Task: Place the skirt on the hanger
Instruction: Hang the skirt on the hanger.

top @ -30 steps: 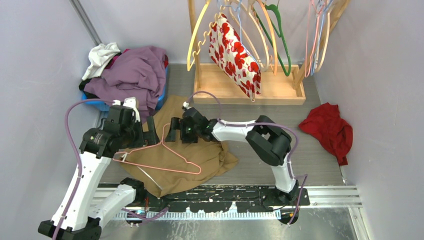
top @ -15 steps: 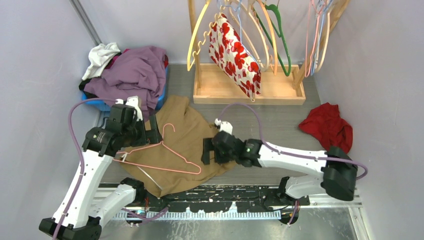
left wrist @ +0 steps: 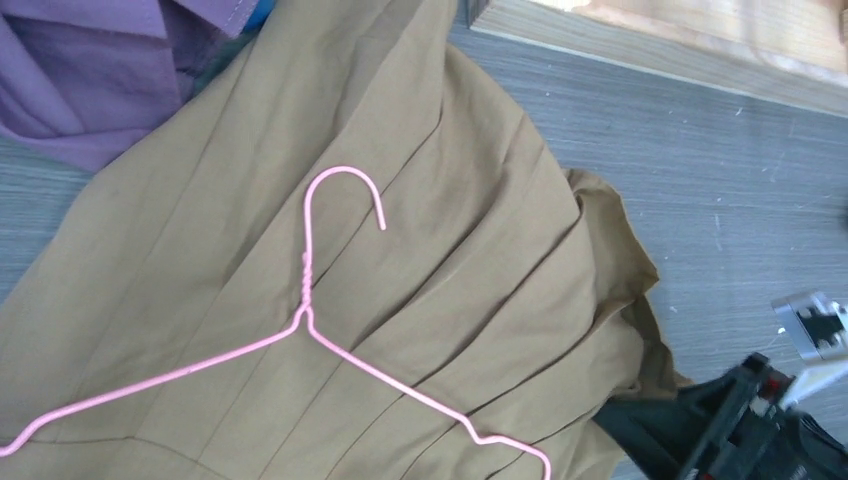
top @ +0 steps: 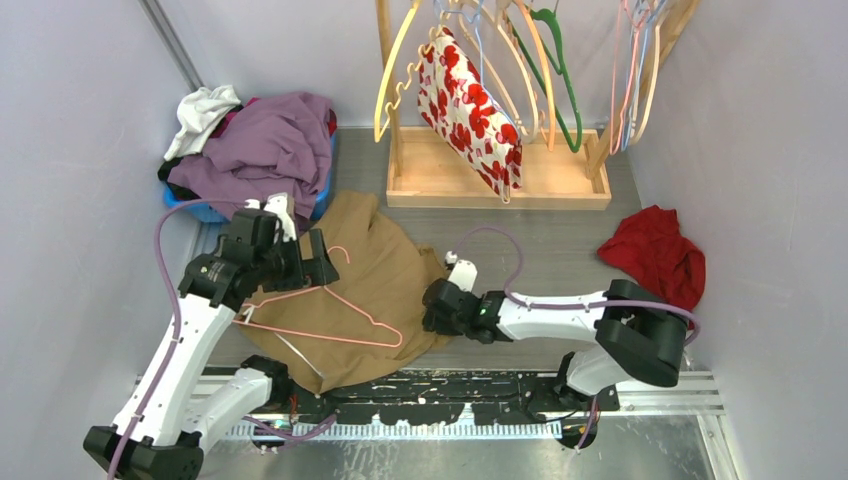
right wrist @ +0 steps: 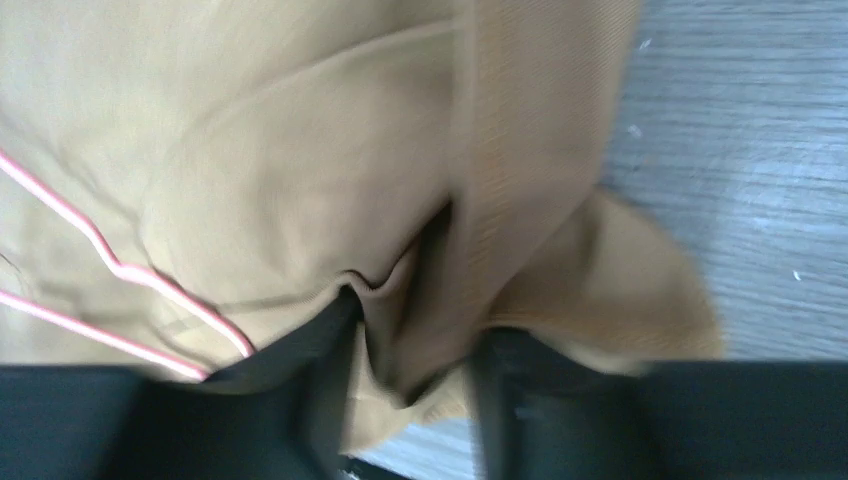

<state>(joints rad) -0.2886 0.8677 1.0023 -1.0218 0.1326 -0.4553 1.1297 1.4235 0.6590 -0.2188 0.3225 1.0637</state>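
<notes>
The tan skirt (top: 385,280) lies spread on the floor with a pink wire hanger (top: 330,300) lying on top of it. My left gripper (top: 312,268) hovers open above the skirt's left part, close to the hanger's hook (left wrist: 345,185); its fingers do not show in the left wrist view. My right gripper (top: 432,310) sits low at the skirt's right edge. In the right wrist view its dark fingers (right wrist: 300,390) straddle a bunched fold of the skirt (right wrist: 420,330). That picture is blurred, so a firm pinch cannot be made out.
A wooden rack (top: 560,180) at the back carries several hangers and a red-and-white floral garment (top: 470,100). A pile of purple and white clothes (top: 260,150) fills a blue bin at the left. A red cloth (top: 655,260) lies by the right wall.
My right arm swung from the skirt's middle down to its right edge, and its jaws narrowed round a fold. My left gripper shifted slightly right toward the hanger's hook.
</notes>
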